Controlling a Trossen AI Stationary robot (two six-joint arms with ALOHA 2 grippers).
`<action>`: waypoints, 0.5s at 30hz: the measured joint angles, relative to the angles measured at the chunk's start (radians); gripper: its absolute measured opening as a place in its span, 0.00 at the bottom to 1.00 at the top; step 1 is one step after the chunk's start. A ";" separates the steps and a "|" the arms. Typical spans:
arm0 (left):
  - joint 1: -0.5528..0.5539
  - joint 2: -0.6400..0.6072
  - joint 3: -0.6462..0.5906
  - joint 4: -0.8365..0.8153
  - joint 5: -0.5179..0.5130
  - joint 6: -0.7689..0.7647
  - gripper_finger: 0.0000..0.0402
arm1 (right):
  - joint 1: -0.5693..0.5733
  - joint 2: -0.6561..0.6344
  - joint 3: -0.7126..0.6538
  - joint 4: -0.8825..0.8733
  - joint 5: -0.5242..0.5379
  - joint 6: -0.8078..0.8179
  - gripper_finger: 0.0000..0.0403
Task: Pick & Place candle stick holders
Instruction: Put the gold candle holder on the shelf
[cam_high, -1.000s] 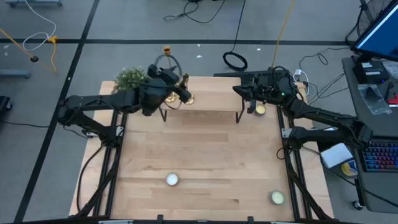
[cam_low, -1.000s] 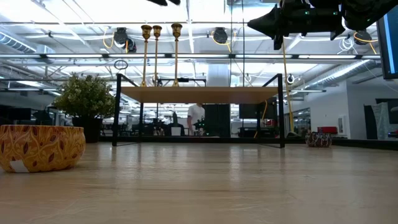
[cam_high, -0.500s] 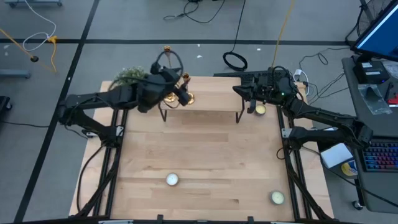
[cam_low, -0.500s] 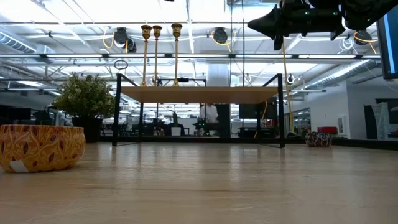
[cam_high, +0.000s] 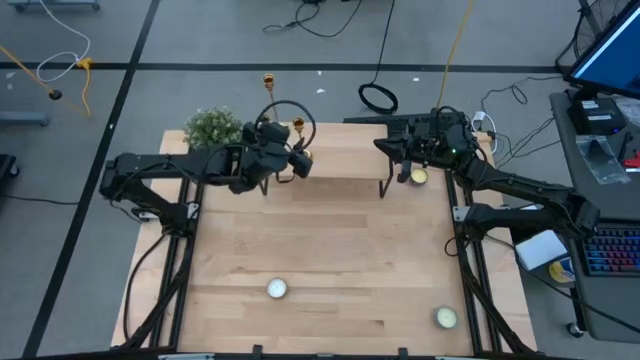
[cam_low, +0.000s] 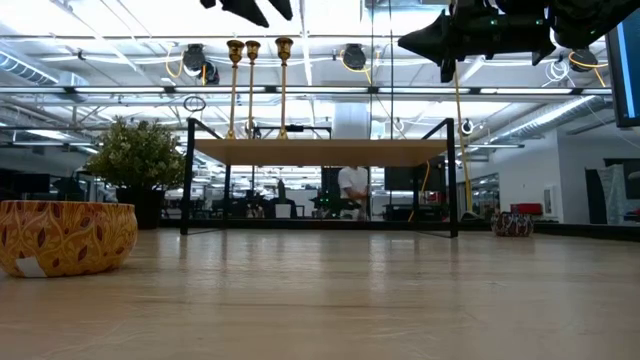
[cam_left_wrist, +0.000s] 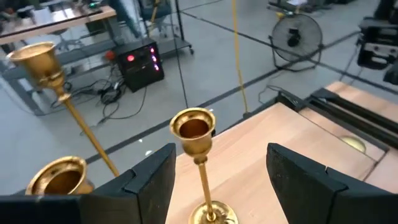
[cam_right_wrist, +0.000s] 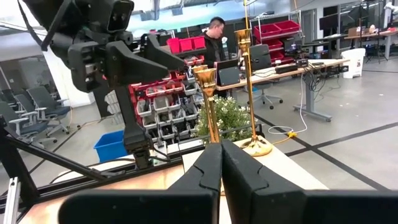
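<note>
Looking across your desk, you have a raised shelf standing along its far edge, and that shelf is the landmark for everything else.

Your left arm reaches in over the left end of the shelf. Its gripper hovers with its jaws parted, empty, on either side of the shortest candlestick but not touching it; that candlestick stands upright on the shelf. Your right arm waits above the right end of the shelf, its gripper with jaws pressed together and holding nothing.

A bushy green plant sits just off the shelf's left end. A patterned bowl rests on the desk well in front of the shelf, toward the left in the low view.

All three gold candlesticks stand upright close together on the left part of the shelf, their stems side by side. The tallest one rises beside the short one in the left wrist view, and the cup of a third shows next to the left finger.

Three small round candles lie apart: one by the shelf's right end, and two well in front of it, one near the middle and one to the right.

A person shows in the room behind the shelf.
</note>
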 joint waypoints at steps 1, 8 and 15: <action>-0.004 0.000 0.000 0.000 -0.006 -0.012 0.62 | 0.000 0.000 0.000 0.001 0.000 0.000 0.01; -0.011 0.078 -0.001 -0.011 -0.006 -0.089 0.62 | 0.000 0.000 0.000 0.000 0.000 0.000 0.01; -0.010 0.124 -0.002 -0.044 -0.052 -0.177 0.62 | 0.000 0.000 0.000 -0.011 0.000 0.000 0.01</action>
